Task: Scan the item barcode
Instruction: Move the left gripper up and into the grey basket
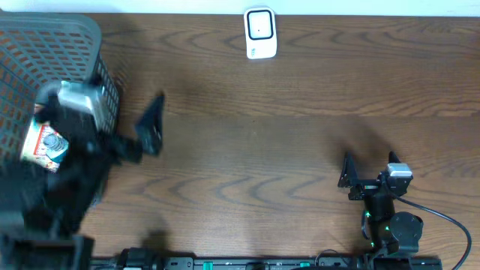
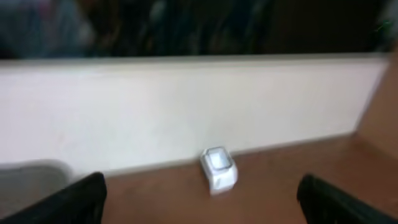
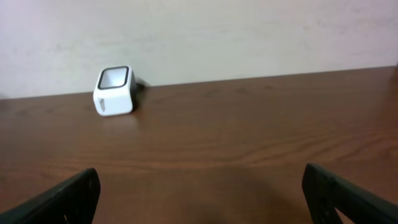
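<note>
My left gripper [image 2: 200,186] gapes wide, empty; reaching in, a finger could snag the basket [image 1: 52,34] mesh at nine o'clock

Scanner [image 1: 260,33] stands at rear centre of table [image 1: 285,135]. Basket [image 1: 52,45] occupies the left edge, item [image 1: 43,144] inside.

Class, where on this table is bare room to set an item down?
Bare: the middle of the table, between scanner at the back, basket on the left and right gripper. Crowded: the left edge, with basket and left arm.
</note>
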Action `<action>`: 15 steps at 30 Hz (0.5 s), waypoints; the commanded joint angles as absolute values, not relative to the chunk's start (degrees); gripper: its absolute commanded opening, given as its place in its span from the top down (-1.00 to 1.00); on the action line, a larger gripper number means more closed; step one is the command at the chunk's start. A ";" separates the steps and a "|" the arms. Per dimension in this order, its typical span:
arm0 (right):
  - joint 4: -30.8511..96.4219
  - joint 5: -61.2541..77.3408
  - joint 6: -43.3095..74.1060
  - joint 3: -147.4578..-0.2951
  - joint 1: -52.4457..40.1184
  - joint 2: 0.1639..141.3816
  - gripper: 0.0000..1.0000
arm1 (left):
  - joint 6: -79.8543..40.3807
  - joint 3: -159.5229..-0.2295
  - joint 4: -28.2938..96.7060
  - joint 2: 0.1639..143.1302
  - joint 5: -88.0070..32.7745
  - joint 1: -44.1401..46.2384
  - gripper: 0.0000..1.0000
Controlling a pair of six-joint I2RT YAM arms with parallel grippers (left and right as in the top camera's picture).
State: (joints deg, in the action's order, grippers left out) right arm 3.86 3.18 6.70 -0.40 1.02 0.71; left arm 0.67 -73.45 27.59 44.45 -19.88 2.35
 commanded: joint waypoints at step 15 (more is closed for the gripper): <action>4.08 3.11 6.33 -0.32 1.50 0.38 -0.98 | -12.16 -94.65 46.09 62.17 14.06 1.37 -0.95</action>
